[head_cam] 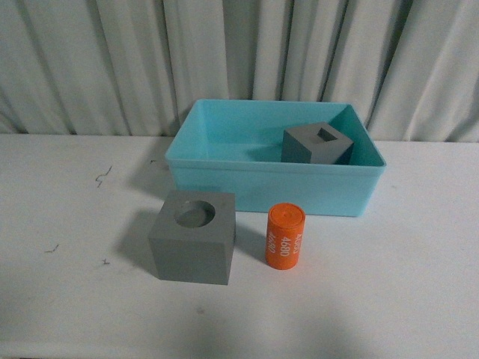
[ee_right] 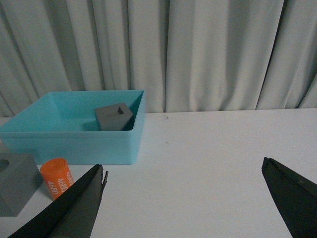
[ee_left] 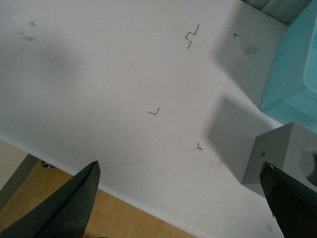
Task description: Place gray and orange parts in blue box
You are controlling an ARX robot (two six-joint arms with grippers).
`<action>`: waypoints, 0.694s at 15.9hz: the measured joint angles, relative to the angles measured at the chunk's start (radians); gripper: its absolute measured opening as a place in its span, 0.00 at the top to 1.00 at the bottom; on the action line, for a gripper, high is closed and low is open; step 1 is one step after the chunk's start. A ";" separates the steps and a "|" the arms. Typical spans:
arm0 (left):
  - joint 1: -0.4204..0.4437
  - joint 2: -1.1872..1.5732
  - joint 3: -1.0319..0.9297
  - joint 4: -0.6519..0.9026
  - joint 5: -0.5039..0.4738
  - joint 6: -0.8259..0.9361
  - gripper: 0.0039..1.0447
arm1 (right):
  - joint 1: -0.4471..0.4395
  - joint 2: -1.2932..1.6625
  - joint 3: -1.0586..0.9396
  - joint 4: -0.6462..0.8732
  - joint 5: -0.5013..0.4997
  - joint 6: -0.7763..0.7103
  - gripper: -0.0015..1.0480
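One of three parts in: square-recess cube (head_cam: 317, 143) sits inside box (head_cam: 262, 187) | round-recess cube (head_cam: 193, 237) and cylinder (head_cam: 285, 237) on table (head_cam: 389, 284) just before box, apart | left gripper (ee_left: 179, 173), right gripper (ee_right: 183, 166): jaws spread, empty | next, likely: grasp round-recess cube, lift over rim.

Looking like robotics lab or test cell, staged for handling trials. Pale gray curtain (head_cam: 239, 52) hanging in folds at 12 o'clock, closing off whole background. Plain white tabletop (head_cam: 419, 262) carrying only purpose-made props:
- blue box (head_cam: 224, 183) sitting toward 12 o'clock
- gray cube with square recess (head_cam: 314, 146) lying inside it
- gray cube with round recess (head_cam: 193, 250) and orange cylinder (head_cam: 285, 238) reading "4680", standing at 6 o'clock of box

Small dark scuff marks (head_cam: 102, 176) dotting tabletop toward 9 o'clock. Wood-tone floor (ee_left: 129, 218) and gray table leg (ee_left: 17, 176) showing past tabletop edge in left wrist view.
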 joint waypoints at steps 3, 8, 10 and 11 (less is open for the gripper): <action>-0.037 0.153 0.083 0.080 0.030 0.051 0.06 | 0.000 0.000 0.000 0.000 0.000 0.000 0.06; -0.134 0.340 0.138 0.203 0.053 0.079 0.06 | 0.000 0.000 0.000 0.000 0.000 0.000 0.06; -0.163 0.396 0.155 0.275 0.087 0.119 0.06 | 0.000 0.000 0.000 0.000 0.000 0.000 0.06; -0.172 0.423 0.164 0.311 0.113 0.142 0.06 | 0.000 0.000 0.000 0.000 0.000 0.000 0.06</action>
